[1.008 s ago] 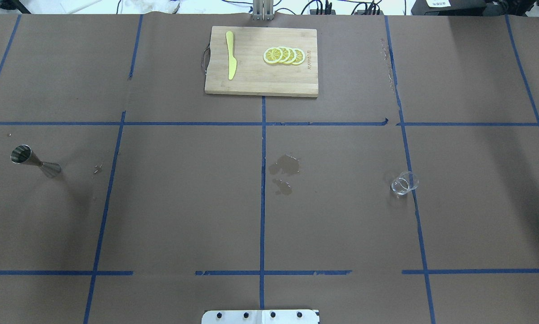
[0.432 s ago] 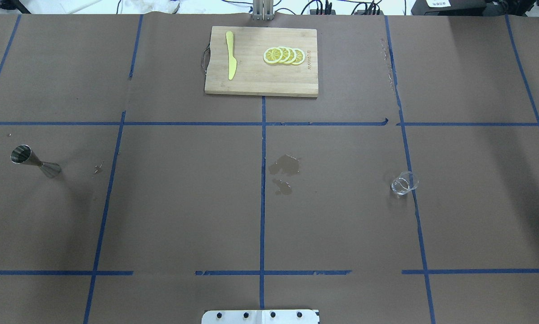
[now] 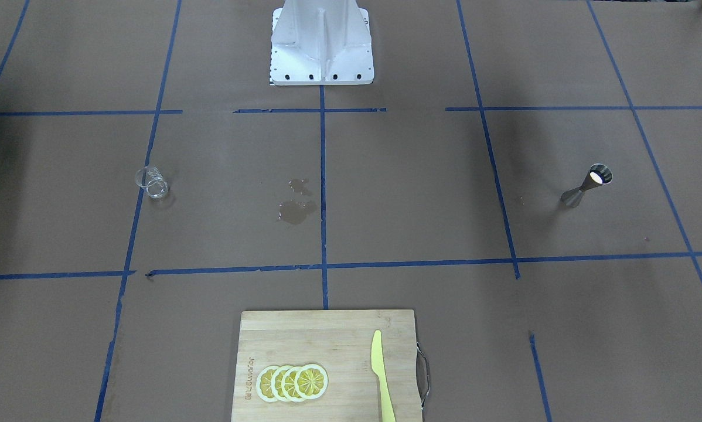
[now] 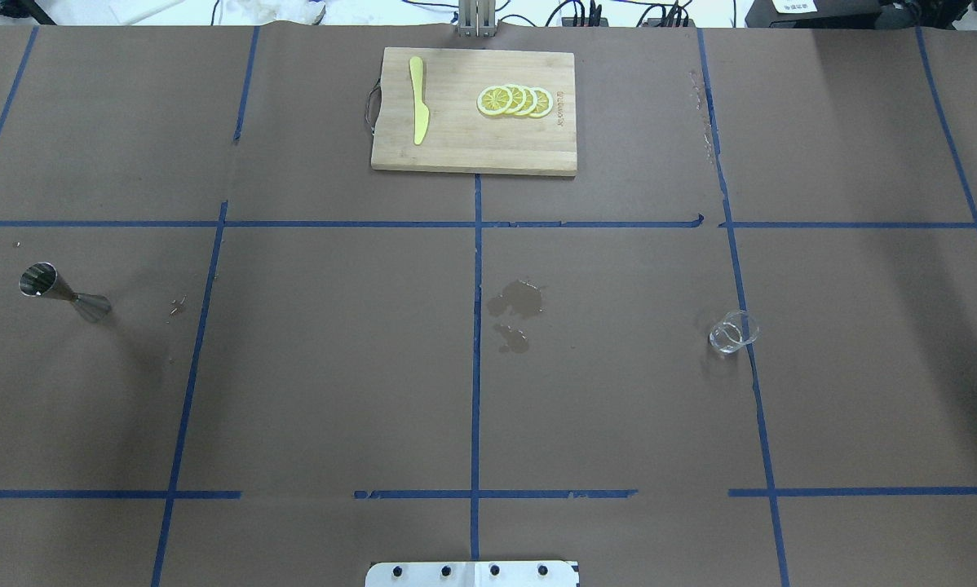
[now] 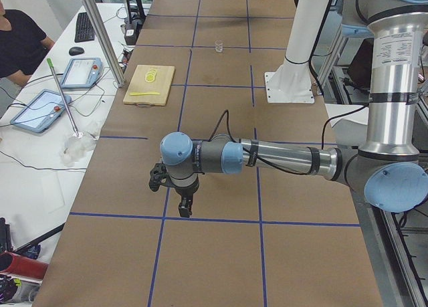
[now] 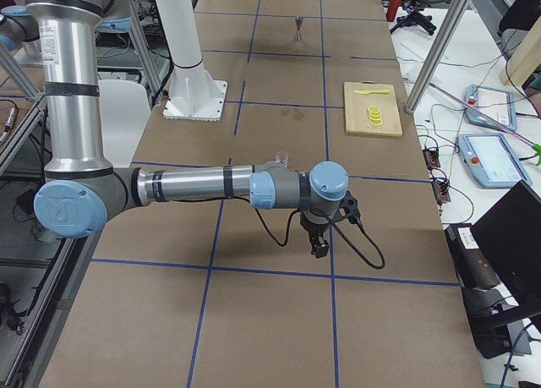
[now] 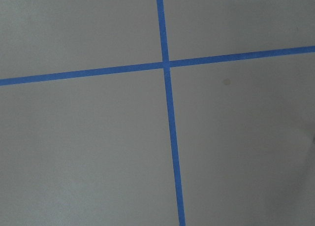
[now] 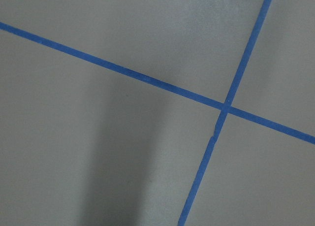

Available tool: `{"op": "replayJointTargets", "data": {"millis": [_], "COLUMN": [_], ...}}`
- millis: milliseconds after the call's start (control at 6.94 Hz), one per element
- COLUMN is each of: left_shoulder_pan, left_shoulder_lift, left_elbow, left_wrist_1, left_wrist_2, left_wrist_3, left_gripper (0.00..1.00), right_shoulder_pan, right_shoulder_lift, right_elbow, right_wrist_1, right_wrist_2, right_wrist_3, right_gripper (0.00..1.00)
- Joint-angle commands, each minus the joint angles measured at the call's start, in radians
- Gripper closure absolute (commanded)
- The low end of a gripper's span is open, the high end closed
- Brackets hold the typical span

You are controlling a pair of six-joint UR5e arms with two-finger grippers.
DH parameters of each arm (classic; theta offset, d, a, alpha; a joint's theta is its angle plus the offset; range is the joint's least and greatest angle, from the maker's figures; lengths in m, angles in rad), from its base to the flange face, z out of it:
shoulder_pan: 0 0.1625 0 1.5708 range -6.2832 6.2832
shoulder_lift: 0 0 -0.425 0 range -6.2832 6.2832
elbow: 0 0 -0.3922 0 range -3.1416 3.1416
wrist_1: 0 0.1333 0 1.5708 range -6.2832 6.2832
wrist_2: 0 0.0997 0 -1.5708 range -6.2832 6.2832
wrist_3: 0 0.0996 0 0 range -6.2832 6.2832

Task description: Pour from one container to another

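The clear glass beaker (image 4: 731, 333) stands upright on the table's right half, on a blue tape line, also seen in the front-facing view (image 3: 150, 181). The silver hourglass jigger (image 4: 60, 292) stands upright far off at the left (image 3: 588, 186). Neither arm enters the overhead or front-facing view. My left gripper (image 5: 184, 207) hangs over bare paper near the table's left end, and my right gripper (image 6: 319, 247) hangs the same way near the right end. Both are away from the vessels, and I cannot tell whether they are open or shut. Both wrist views hold only brown paper and tape.
A wooden cutting board (image 4: 464, 151) at the far middle carries a yellow knife (image 4: 417, 99) and several lemon slices (image 4: 515, 100). Dark wet stains (image 4: 515, 302) mark the paper at the centre. The robot's white base (image 3: 321, 44) stands at the near edge.
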State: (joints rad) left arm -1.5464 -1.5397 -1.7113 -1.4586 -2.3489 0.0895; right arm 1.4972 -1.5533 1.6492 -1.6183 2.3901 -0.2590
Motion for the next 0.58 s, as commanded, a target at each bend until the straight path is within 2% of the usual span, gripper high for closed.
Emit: {"op": "replayJointTargets", "data": {"millis": [0,432], "left_shoulder_pan": [0.002,0.002], "left_shoulder_lift": [-0.005,-0.014], "left_elbow": [0.001,0.001], "left_wrist_1": [0.000,-0.002], "left_wrist_2": [-0.006,-0.007], "left_wrist_3": [-0.001,-0.002], "left_gripper": [0.00,0.00], "right_shoulder_pan": [0.000,0.000], "right_shoulder_lift": [-0.002,0.001], "right_elbow": [0.000,0.000], "right_wrist_1": [0.000,0.003], "right_wrist_2": [0.001,0.000], "right_wrist_3": [0.000,0.000], "right_gripper": [0.00,0.00]}}
